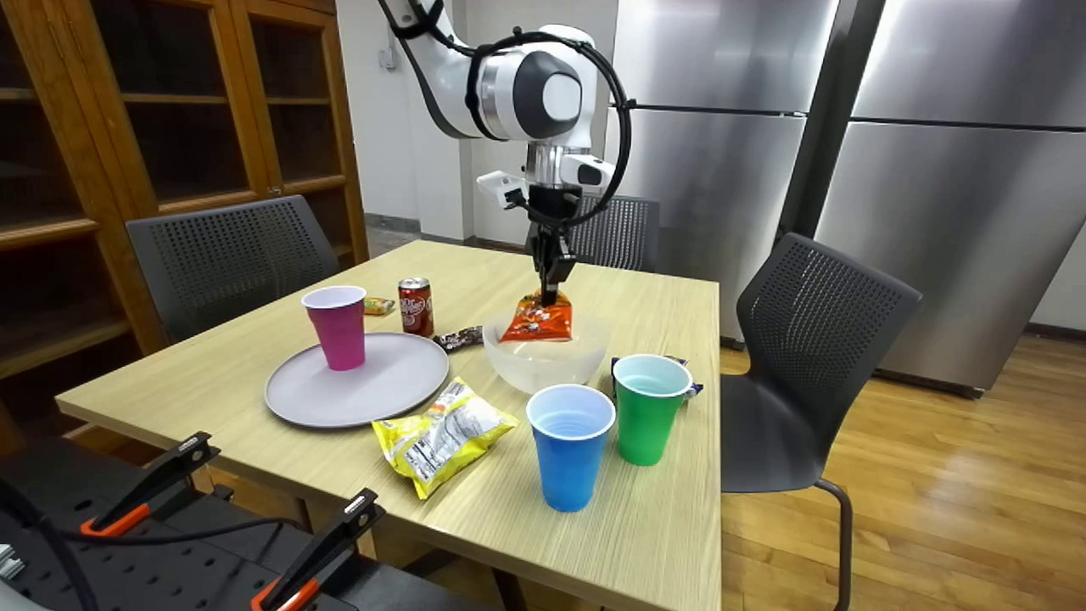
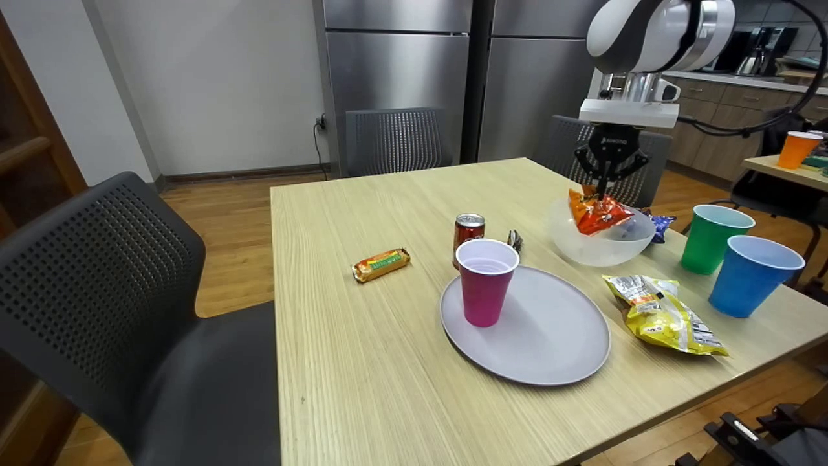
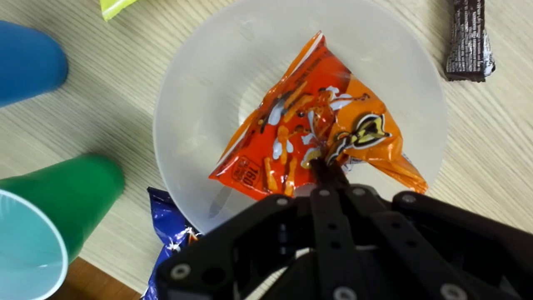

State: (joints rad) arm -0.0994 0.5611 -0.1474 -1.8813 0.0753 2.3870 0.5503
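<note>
- Tool point(image 3: 328, 167) is pinching the orange bag point(image 3: 287, 133).
- It is hanging at the mouth of the bowl point(image 1: 547, 369).
- Green cup point(image 1: 646, 424) and blue cup point(image 1: 570, 462) are standing near, on the worktop point(image 1: 657, 535).

A pink cup point(image 2: 483, 291), a blue cup point(image 2: 747, 278) and a green cup point(image 2: 710, 239) make three on the worktop point(image 2: 362, 362), and an orange cup point(image 2: 797, 152) in the background is a fourth. An orange bag point(image 3: 287, 133), a yellow bag point(image 1: 445, 433) and a blue bag point(image 3: 166, 221) make three; a dark wrapped bar point(image 3: 468, 41) and a gold wrapped bar point(image 2: 381, 265) make two. There are one can point(image 1: 416, 307), one plate point(image 2: 550, 330), one bowl point(image 1: 547, 365), three chairs point(image 1: 823, 339) at the worktop and two refrigerators point(image 1: 713, 170)
</note>
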